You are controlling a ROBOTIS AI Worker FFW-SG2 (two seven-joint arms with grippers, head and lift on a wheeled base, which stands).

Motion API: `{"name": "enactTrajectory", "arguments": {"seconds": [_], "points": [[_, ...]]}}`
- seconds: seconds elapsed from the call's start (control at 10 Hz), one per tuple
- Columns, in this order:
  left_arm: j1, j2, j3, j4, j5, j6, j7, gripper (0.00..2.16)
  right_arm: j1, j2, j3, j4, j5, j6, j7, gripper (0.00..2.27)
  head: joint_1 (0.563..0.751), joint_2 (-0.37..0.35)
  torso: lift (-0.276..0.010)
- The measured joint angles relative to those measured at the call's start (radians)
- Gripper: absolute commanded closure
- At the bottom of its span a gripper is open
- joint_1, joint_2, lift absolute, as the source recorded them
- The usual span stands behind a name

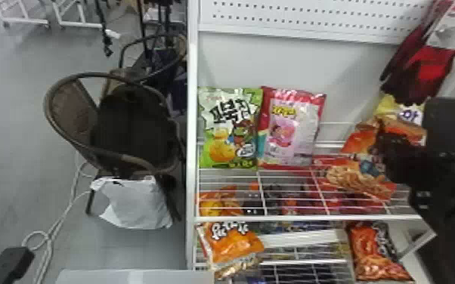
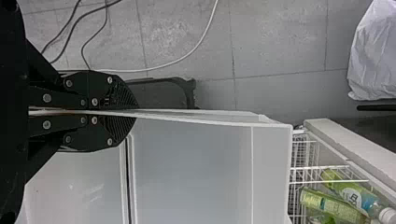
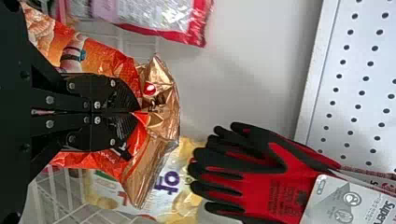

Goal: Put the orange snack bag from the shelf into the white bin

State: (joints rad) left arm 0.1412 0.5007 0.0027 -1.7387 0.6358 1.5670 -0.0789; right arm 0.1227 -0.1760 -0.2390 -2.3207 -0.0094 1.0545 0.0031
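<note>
At the right of the head view my right gripper (image 1: 381, 145) is at the upper shelf, beside the orange snack bag (image 1: 355, 175). In the right wrist view my right gripper (image 3: 135, 112) is shut on the top part of the orange snack bag (image 3: 105, 58), whose gold end sticks out past the fingertips. The white bin's (image 1: 136, 277) edge shows at the bottom of the head view. My left gripper (image 2: 135, 111) is shut on the rim of the white bin (image 2: 196, 168) in the left wrist view.
Green (image 1: 230, 128) and pink-red bags (image 1: 293, 128) stand left of the orange bag. A yellow bag (image 3: 187, 198) is behind it, and red-black gloves (image 3: 261, 177) hang nearby. More snack bags (image 1: 234, 241) lie lower. A chair (image 1: 64, 109) stands at left.
</note>
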Motion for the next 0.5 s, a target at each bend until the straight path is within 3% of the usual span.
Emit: {"name": "enactTrajectory", "arguments": {"seconds": [0.5], "points": [[-0.073, -0.003, -0.056, 0.046, 0.002, 0.000, -0.002, 2.13, 0.203, 0.060, 0.034, -0.142, -0.029, 0.011, 0.046, 2.26, 0.695, -0.062, 0.001]]}}
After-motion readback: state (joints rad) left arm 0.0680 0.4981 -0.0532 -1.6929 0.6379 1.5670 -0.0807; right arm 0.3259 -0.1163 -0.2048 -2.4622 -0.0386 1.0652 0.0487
